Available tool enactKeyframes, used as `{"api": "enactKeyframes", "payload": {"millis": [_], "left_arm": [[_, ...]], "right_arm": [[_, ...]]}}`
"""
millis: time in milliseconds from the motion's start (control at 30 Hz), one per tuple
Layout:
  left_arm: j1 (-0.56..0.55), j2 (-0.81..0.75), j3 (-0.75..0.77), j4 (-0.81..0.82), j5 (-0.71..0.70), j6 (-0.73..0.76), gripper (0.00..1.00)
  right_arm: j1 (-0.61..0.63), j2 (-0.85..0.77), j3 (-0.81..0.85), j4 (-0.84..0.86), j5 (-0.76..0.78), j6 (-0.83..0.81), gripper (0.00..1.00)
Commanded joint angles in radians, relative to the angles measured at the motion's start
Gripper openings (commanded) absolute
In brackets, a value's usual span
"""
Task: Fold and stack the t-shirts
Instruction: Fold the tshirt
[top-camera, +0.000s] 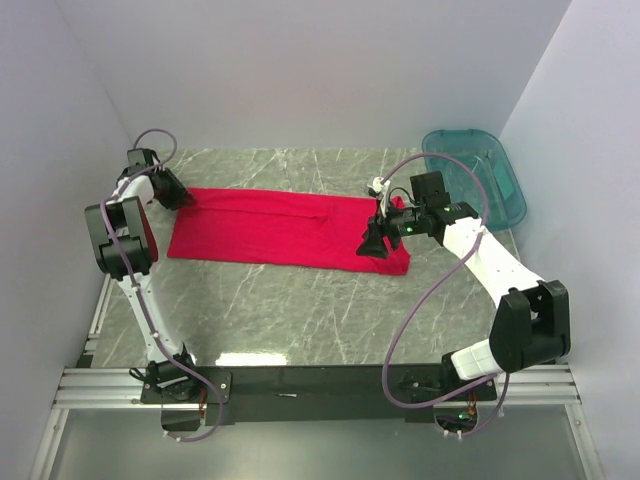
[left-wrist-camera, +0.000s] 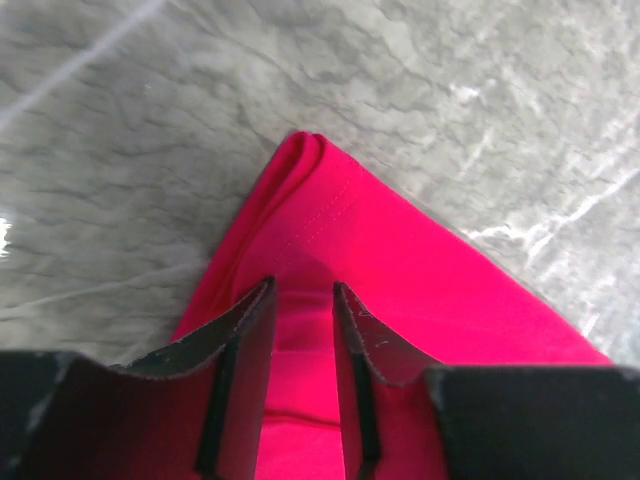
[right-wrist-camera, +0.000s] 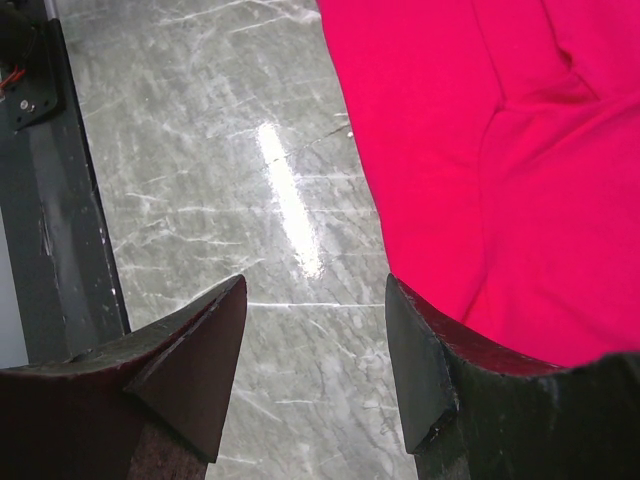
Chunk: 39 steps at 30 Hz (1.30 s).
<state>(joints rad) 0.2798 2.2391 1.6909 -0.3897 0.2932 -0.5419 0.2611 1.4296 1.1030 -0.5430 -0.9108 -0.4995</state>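
Note:
One red t-shirt (top-camera: 280, 228) lies folded into a long band across the marble table (top-camera: 300, 310). My left gripper (top-camera: 185, 197) hangs over the band's far-left corner. In the left wrist view the gripper (left-wrist-camera: 303, 285) stands open by a narrow gap. The red cloth (left-wrist-camera: 400, 270) lies flat below, and its folded corner points away from the jaws. My right gripper (top-camera: 377, 243) is over the band's right end. In the right wrist view that gripper (right-wrist-camera: 315, 285) is open and empty above bare marble, with the shirt's edge (right-wrist-camera: 480, 120) just to its right.
A teal plastic bin (top-camera: 475, 175) stands at the back right corner. White walls close in the table on the left, right and back. A dark rail (right-wrist-camera: 50, 220) runs along the near edge by the arm bases.

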Motion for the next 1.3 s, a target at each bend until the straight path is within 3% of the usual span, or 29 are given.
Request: {"api": "enactKeyframes", "payload": {"millis": [0,633,800,967,1133,1267], "left_arm": [[0.012,0.010,0.027,-0.054,-0.129,0.071,0.36],[0.084,-0.148,-0.106,0.083,-0.049,0.043,0.40],[0.101,-0.194,-0.162,0.178,0.046,0.013,0.40],[0.090,-0.170,-0.103,0.186,0.147,-0.010,0.39],[0.067,-0.090,-0.005,0.077,0.124,0.014,0.31],[0.061,-0.047,-0.016,0.046,0.086,0.023,0.21]], "right_arm": [[-0.006,0.006,0.020,-0.002,-0.028,-0.016,0.64],[-0.011,0.005,0.024,-0.014,-0.036,-0.025,0.64],[-0.008,0.011,0.028,-0.021,-0.039,-0.030,0.64],[-0.008,0.022,0.032,-0.029,-0.039,-0.034,0.64],[-0.010,0.020,0.034,-0.032,-0.040,-0.034,0.64],[-0.011,0.020,0.034,-0.034,-0.040,-0.034,0.64]]}}
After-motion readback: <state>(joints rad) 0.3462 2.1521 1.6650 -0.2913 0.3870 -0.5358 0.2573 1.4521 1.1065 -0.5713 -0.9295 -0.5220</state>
